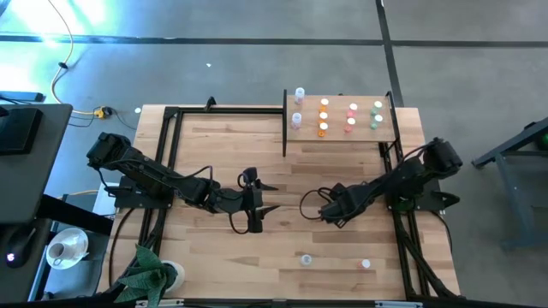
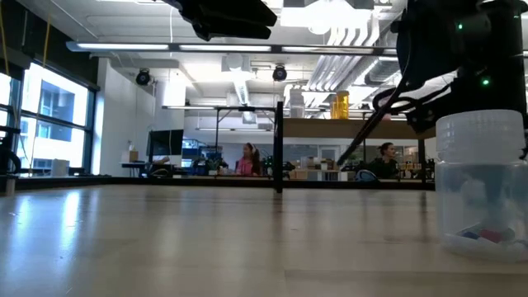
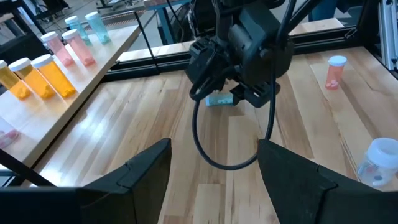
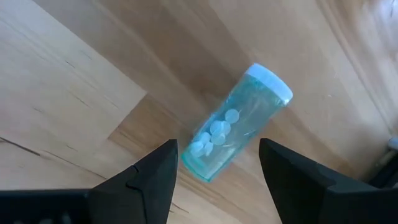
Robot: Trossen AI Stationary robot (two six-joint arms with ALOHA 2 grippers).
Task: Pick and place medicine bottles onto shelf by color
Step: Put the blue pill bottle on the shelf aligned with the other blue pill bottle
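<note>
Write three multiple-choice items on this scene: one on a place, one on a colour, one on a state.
1. Where does the teal-green clear plastic bottle with a white cap lie?
A. On the pale-wood shelf board
B. On the plank tabletop under the right gripper
C. Between the left gripper's fingers

2. What colour is the bottle standing alone on the table beyond the right arm in the left wrist view?
A. Pink-red
B. Orange
C. Black

3. How does the left gripper stand?
A. Shut on a bottle
B. Open and empty
C. Shut on a cable

Answers: 1 B, it lies on its side on the tabletop between the right gripper's open fingers. 2 A, its body is pink-red under a white cap. 3 B, the fingers stand wide apart with nothing between.
</note>
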